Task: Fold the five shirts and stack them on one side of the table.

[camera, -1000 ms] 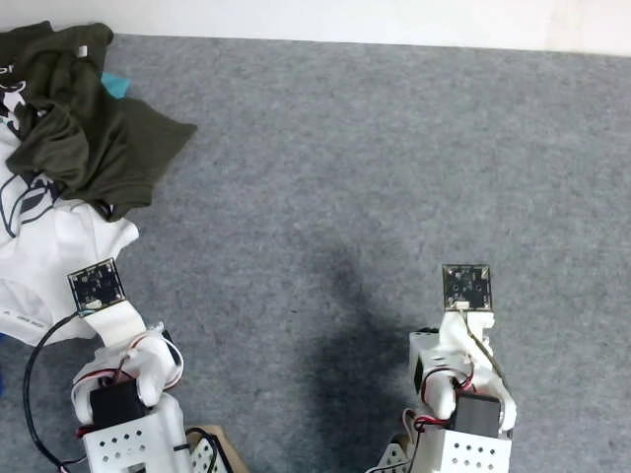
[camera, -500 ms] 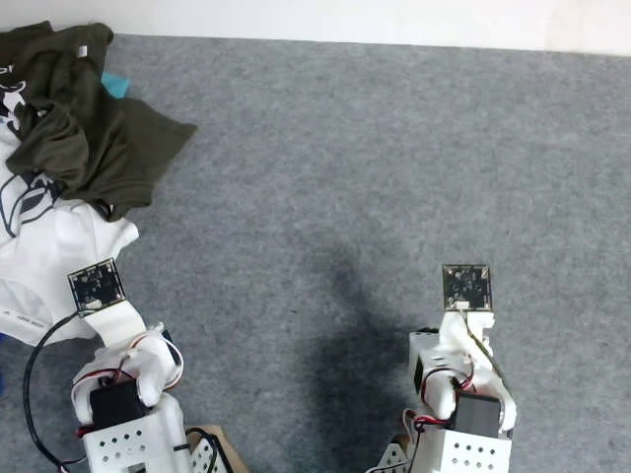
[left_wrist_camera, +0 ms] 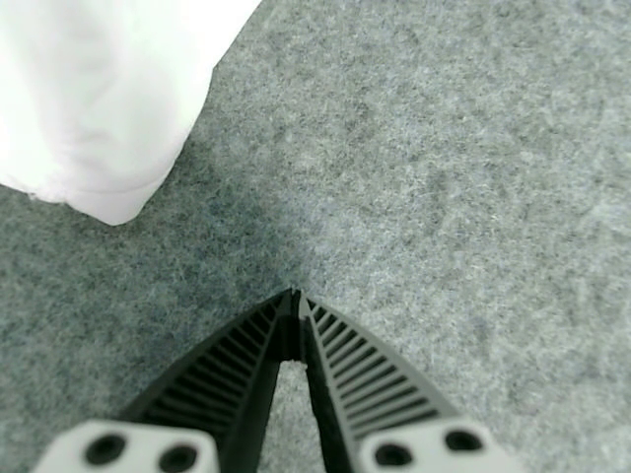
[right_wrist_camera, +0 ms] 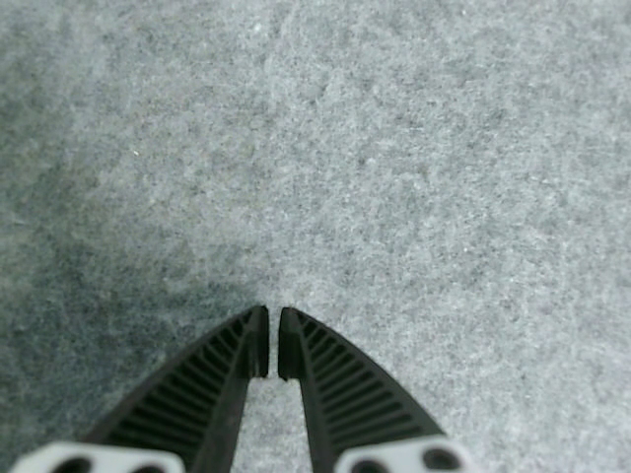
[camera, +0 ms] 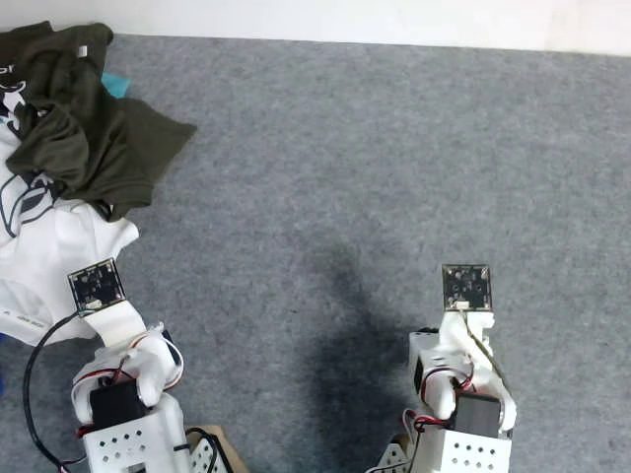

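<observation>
While none of the shirts is folded yet, the task stands at its very start. A crumpled heap of dark olive-green cotton shirts (camera: 89, 138) lies over a rumpled white printed shirt (camera: 59, 246) at the far left corner of the grey felt-covered bench (camera: 394, 148). A scrap of teal fabric (camera: 115, 85) peeps out beside the heap. The left end effector (left_wrist_camera: 296, 301) hovers over bare felt just beside the white shirt's hem, its ribbed black jaws pressed together on nothing. The right end effector (right_wrist_camera: 268, 340), well apart from the heap, is likewise all but closed and empty. Next, I judge, the left arm must spread its jaws, pinch one shirt's edge and drag it onto open felt for flattening.
</observation>
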Robot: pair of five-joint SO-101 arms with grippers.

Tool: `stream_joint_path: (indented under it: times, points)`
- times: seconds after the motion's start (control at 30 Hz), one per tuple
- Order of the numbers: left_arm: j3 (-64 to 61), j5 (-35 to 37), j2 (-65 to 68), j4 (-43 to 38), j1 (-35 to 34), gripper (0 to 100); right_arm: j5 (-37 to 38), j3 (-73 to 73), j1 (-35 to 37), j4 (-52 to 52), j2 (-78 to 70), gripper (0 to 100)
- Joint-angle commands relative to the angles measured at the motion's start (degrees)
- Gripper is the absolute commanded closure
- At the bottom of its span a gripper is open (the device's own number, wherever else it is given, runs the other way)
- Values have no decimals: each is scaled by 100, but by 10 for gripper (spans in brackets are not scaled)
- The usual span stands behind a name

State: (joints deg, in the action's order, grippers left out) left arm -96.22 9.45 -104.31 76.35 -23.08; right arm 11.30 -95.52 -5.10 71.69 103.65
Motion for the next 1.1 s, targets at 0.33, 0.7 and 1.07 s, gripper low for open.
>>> stream_joint_path:
  times: [0.33, 0.7, 1.07]
  points:
    - [-84, -44, -40, -413, 171, 993, 79, -690, 4, -259, -40, 958]
    - [13, -53, -40, -1134, 541, 993, 35, -699, -4, -1270, -40, 958]
    - [2185, -457, 620, 70, 532, 993, 53, 418, 505, -831, -110, 957]
